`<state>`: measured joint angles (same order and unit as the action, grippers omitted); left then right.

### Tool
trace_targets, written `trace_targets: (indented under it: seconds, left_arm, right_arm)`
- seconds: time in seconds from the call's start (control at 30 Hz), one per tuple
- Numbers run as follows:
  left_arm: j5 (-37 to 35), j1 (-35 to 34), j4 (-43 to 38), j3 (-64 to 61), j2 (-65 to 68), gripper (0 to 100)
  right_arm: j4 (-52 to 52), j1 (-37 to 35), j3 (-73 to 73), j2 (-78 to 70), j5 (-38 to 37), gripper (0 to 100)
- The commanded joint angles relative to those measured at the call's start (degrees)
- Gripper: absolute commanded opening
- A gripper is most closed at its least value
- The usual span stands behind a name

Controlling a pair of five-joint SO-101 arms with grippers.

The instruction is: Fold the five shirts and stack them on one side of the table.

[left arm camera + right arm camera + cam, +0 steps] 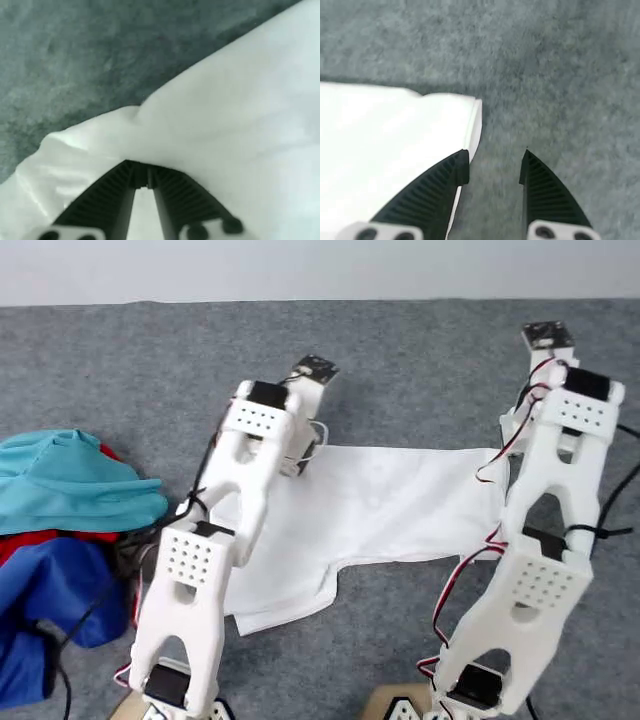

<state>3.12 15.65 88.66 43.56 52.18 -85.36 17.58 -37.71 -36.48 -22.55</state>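
The white shirt [390,510] lay flat on the table [400,350], soft and floppy, so its edges were best to grab. My left gripper [142,182] pinched its 10 o'clock edge; my right gripper [492,165] was spread by its 3 o'clock corner. My arms hid parts. The pile [60,530] at 9 o'clock was too jumbled to count

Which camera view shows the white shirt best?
The high view: nearly the whole white shirt lies spread out there. The left wrist view shows a bunched fold of it close up; the right wrist view shows one corner.
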Motion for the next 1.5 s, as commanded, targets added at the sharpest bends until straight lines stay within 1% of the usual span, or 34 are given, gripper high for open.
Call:
trace_targets:
  seconds: [0.0,0.1,0.23,0.43,0.6,0.7,0.73,0.8,0.97,1.2,1.3,1.47]
  left_arm:
    - [-0.9,2.3,1.2,3.1,-6.3,0]
    - [-0.9,1.8,1.2,3.2,-8.4,0]
    - [-0.9,-1.8,1.6,3.1,-10.5,0]
    - [-0.5,-6.9,6.4,3.0,-9.8,0]
    - [-0.5,-10.3,9.9,6.5,-12.7,0]
    - [-0.6,-13.4,11.9,8.8,-17.1,0]
    - [-0.7,-14.9,11.9,8.5,-19.1,0]
    - [-0.6,-18.6,11.9,6.8,-23.3,0]
    - [-0.6,-27.8,11.9,-0.9,-33.1,0]
    - [-0.9,-42.5,11.8,-9.2,-43.0,0]
    - [-0.9,-47.2,11.8,-11.9,-45.5,0]
    - [-0.9,-51.7,11.8,-17.7,-48.3,0]
  right_arm:
    - [-4.4,0.5,-3.1,5.1,-0.6,17.7]
    - [-7.6,0.4,-3.1,5.1,-0.6,17.6]
    - [-9.2,0.3,-3.1,5.1,-0.6,17.6]
    - [-12.4,-1.2,-3.2,6.5,-0.6,17.6]
    - [-17.4,-7.3,-2.8,10.5,-0.6,17.3]
    - [-17.5,-10.9,-2.7,14.0,-0.9,10.6]
    - [-17.5,-12.2,-2.7,15.3,-2.3,8.4]
    - [-17.5,-14.9,-1.7,18.0,-6.2,7.6]
    - [-17.5,-20.4,9.2,26.1,-13.5,7.3]
    - [-16.3,-26.9,31.2,37.4,-25.8,7.6]
    - [-13.0,-29.8,39.9,43.2,-28.8,8.4]
    - [-6.4,-36.7,55.6,53.6,-30.6,15.4]
